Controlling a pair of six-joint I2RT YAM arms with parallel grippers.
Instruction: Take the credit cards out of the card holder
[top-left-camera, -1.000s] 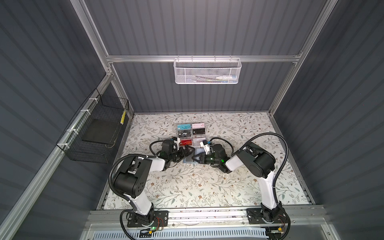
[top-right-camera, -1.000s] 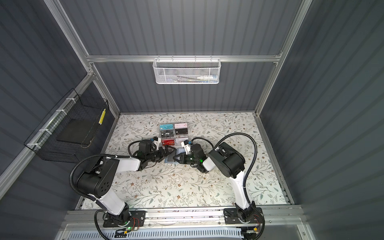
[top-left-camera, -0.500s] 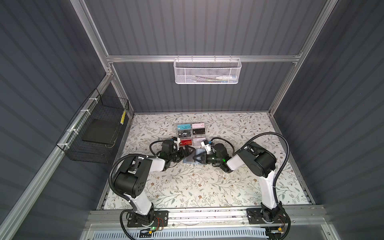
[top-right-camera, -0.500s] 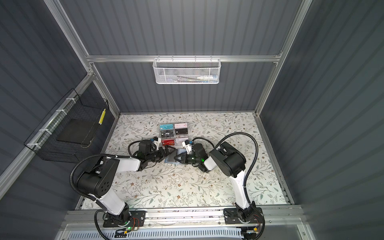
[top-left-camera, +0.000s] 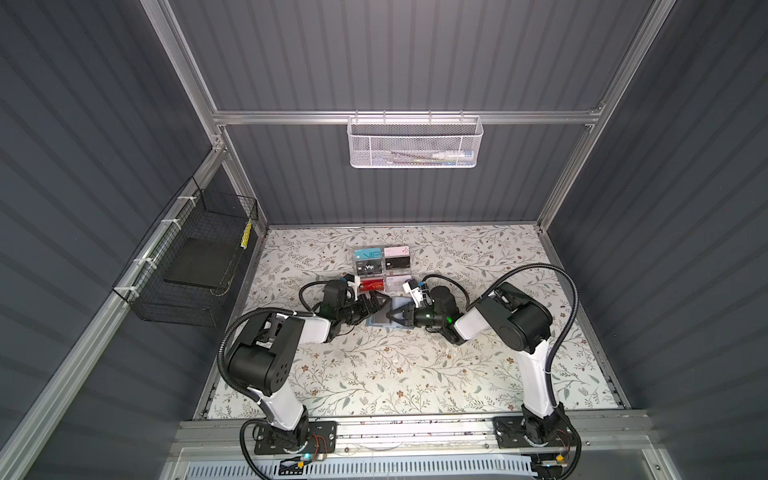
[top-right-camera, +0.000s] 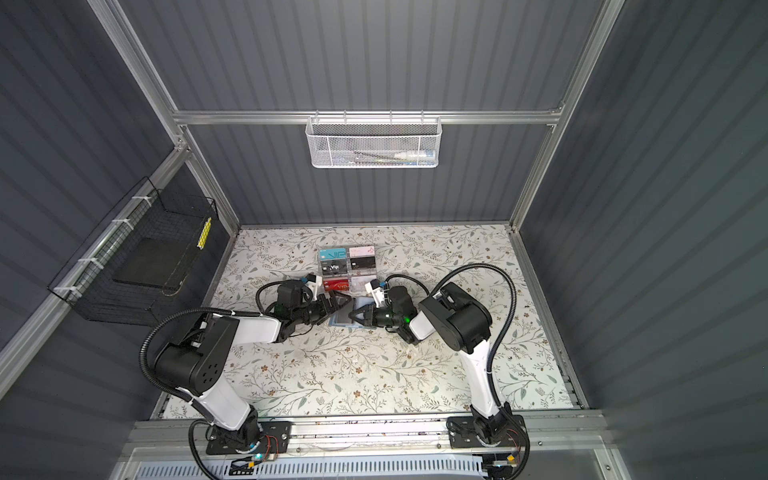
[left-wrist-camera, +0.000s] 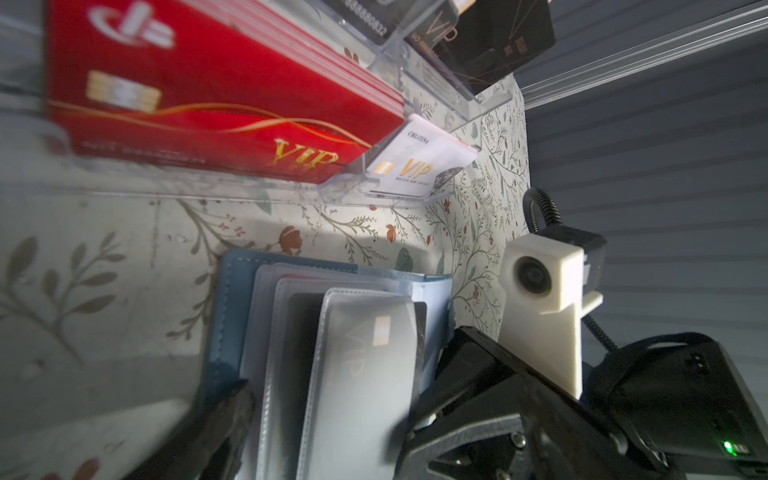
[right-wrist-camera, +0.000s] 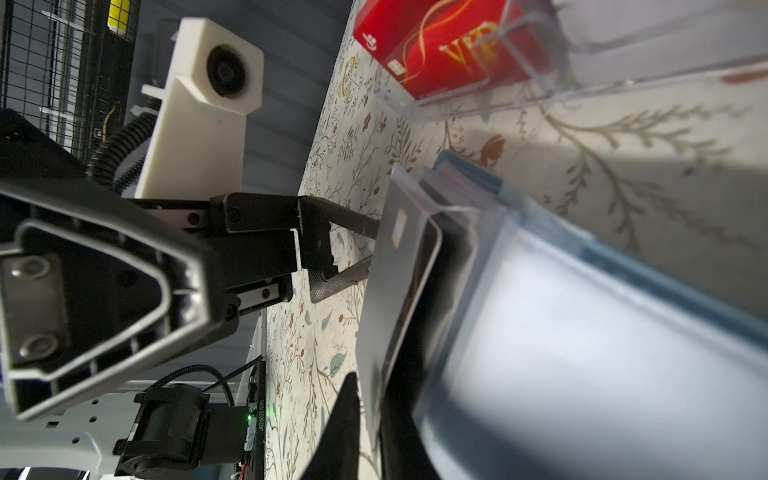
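The slate-blue card holder (top-left-camera: 380, 326) (left-wrist-camera: 226, 316) lies open on the floral table between both grippers, its translucent sleeves fanned up. One raised sleeve (right-wrist-camera: 399, 266) holds a black credit card (left-wrist-camera: 370, 349) with a gold chip and faint VIP lettering. My right gripper (right-wrist-camera: 372, 388) (top-left-camera: 392, 318) is still slightly open around that sleeve's edge, with the card inside it. From the other side, my left gripper (top-left-camera: 378, 305) (top-right-camera: 338, 305) stands open at the sleeve's free edge. Its fingers (right-wrist-camera: 332, 220) hold nothing.
A clear acrylic tiered rack (top-left-camera: 382, 270) of coloured cards stands just behind the grippers, with its red cards (left-wrist-camera: 208, 83) closest. A white mesh basket (top-left-camera: 415, 143) hangs on the back wall and a black wire basket (top-left-camera: 195, 266) on the left wall.
Hardly anything: the right gripper has shifted very slightly over the card holder, and the left gripper stays open in place.
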